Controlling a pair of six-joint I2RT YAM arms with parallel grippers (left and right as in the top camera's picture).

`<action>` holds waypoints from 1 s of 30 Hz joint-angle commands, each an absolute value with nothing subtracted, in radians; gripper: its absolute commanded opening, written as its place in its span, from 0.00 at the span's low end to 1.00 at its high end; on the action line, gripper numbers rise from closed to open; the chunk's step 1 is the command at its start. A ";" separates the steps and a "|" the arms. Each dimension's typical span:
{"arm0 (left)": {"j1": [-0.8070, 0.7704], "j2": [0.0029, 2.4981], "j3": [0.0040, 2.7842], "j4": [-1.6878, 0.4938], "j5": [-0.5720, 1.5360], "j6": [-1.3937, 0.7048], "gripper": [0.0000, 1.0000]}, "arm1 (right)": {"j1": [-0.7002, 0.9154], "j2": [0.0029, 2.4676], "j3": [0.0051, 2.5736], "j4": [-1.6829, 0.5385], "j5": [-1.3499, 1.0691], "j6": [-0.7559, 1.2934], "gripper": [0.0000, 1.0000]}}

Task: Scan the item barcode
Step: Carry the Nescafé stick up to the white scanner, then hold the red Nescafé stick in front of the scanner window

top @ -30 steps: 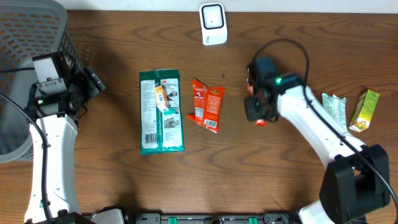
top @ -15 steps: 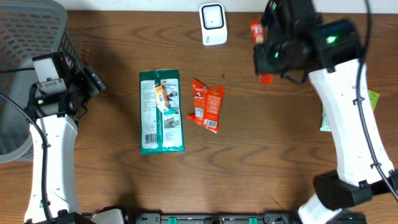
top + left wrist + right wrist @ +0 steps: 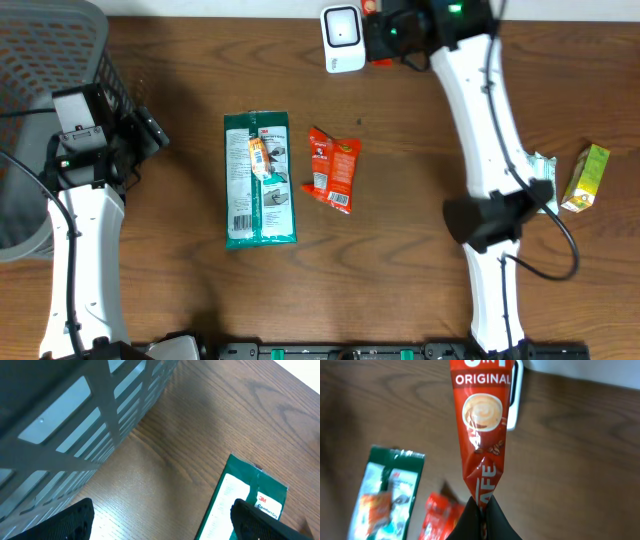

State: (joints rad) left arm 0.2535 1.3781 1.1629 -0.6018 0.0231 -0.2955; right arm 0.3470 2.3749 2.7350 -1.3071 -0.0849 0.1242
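Your right gripper (image 3: 481,512) — clamped on red coffee sachet (image 3: 481,425), beside white scanner (image 3: 342,38). Your left gripper (image 3: 161,522) — jaws wide, empty, near basket (image 3: 75,420).

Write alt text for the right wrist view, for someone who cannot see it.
The right end effector pinches the lower end of a red coffee sachet, which overlaps a white scanner behind it in the view. Lower left, on the wooden table, lie a green pack and an orange-red packet.
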 commanded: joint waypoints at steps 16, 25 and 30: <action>0.262 1.362 1.177 -0.601 0.010 -0.302 0.88 | 0.340 2.697 2.754 -0.990 -0.008 0.103 0.01; 0.262 1.362 1.177 -0.601 0.010 -0.302 0.88 | 0.340 2.738 2.750 -0.934 -0.008 0.111 0.01; 0.262 1.362 1.177 -0.601 0.010 -0.301 0.88 | 0.340 2.744 2.749 -0.924 -0.007 0.111 0.01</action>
State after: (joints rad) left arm 0.2535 1.3781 1.1629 -0.6018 0.0231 -0.2955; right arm 0.3473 2.7274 2.7350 -0.9279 -0.0208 0.1173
